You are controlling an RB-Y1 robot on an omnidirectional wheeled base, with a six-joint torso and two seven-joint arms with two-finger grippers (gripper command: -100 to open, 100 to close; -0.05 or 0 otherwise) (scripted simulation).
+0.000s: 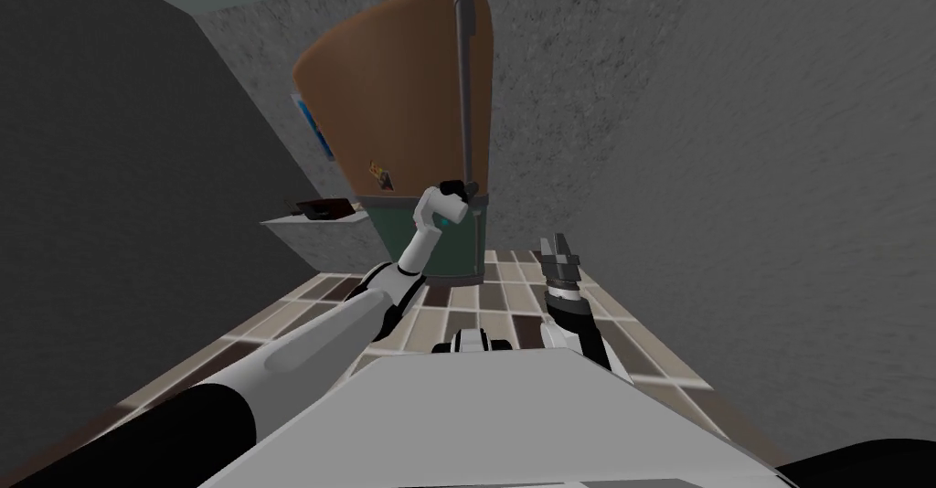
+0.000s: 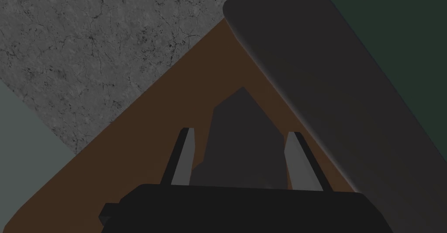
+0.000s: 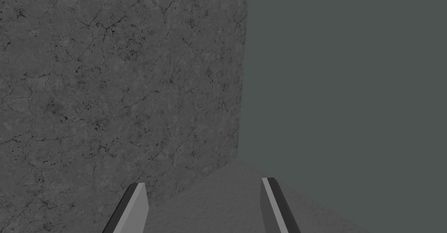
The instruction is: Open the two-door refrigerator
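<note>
The refrigerator stands ahead with a brown upper door (image 1: pixel 393 80) and a dark green lower door (image 1: pixel 452 240). A long grey handle (image 1: pixel 464 80) runs down the brown door's right side. My left gripper (image 1: pixel 457 188) is at the handle's lower end. In the left wrist view this gripper (image 2: pixel 240 132) is open, facing the brown door (image 2: pixel 144 138). The dark handle bar (image 2: pixel 314 69) lies between the two fingers. My right gripper (image 1: pixel 558 247) hangs low to the right, and it (image 3: pixel 203 182) is open and holds nothing.
Rough grey walls close in on both sides of the refrigerator. A small ledge (image 1: pixel 302 220) with a dark object (image 1: pixel 322 207) juts out left of it. Tiled floor (image 1: pixel 475 295) lies between me and the fridge. Two stickers (image 1: pixel 381 175) mark the brown door.
</note>
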